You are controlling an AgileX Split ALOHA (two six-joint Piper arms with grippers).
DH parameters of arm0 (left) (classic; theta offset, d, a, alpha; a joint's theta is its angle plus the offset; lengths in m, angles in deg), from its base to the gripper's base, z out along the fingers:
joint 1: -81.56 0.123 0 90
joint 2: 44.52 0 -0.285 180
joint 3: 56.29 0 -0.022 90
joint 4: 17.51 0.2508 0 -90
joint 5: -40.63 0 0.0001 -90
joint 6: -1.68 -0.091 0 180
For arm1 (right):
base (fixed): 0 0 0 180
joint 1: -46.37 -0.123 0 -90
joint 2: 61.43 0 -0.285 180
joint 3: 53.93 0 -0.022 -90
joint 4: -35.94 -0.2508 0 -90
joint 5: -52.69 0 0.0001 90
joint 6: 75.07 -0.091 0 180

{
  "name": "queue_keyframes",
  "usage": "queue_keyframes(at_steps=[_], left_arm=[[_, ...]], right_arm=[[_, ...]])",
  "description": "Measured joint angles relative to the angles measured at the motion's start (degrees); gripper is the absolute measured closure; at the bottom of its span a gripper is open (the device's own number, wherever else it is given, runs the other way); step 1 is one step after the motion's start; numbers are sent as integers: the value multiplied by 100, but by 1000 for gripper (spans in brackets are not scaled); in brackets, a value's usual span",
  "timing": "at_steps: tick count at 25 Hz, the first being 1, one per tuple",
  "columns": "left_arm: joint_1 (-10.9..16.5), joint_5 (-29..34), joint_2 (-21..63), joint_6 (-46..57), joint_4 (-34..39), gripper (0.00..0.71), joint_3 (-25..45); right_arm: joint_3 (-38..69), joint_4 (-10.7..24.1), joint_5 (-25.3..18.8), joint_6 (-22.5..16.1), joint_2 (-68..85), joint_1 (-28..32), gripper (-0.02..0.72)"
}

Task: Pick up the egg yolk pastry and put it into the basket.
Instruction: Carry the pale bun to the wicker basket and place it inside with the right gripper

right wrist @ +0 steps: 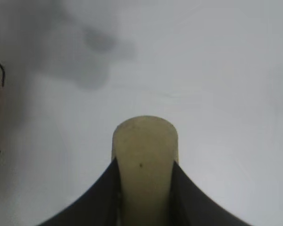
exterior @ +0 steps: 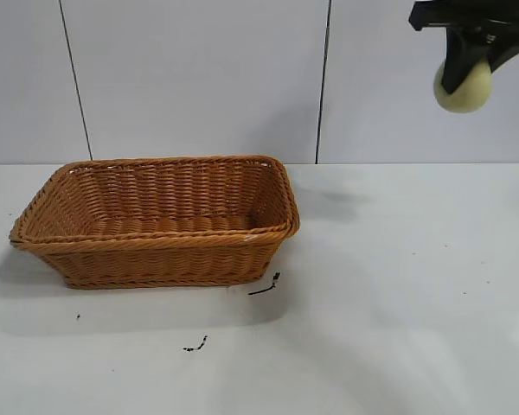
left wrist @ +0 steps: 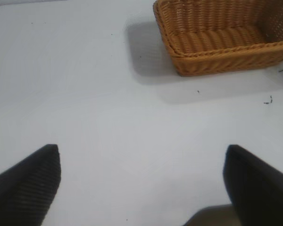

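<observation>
Black fingers of the right gripper [exterior: 469, 69] clamp the small pale yellow, rounded egg yolk pastry [exterior: 464, 88] high above the white table [exterior: 415, 285], well right of the orange-brown woven wicker basket [exterior: 156, 251]. The left gripper [left wrist: 141, 181] gapes wide, parked over bare tabletop.

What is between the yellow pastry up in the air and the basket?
Nothing. In the exterior view the egg yolk pastry, held by the right gripper, hangs high off to the basket's right, with only air, wall and bare white table between them.
</observation>
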Motion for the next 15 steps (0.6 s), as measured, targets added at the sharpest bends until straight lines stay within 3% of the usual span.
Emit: queue_keyframes(at_steps=[8,15], left_arm=[[0,0,0,0,0,14,0],[0,0,0,0,0,14,0]], right_arm=[[-1349,-39,-315,-64,-785,-1311,568],[-1851,-70,-55,-100,-1492,-2452,568]])
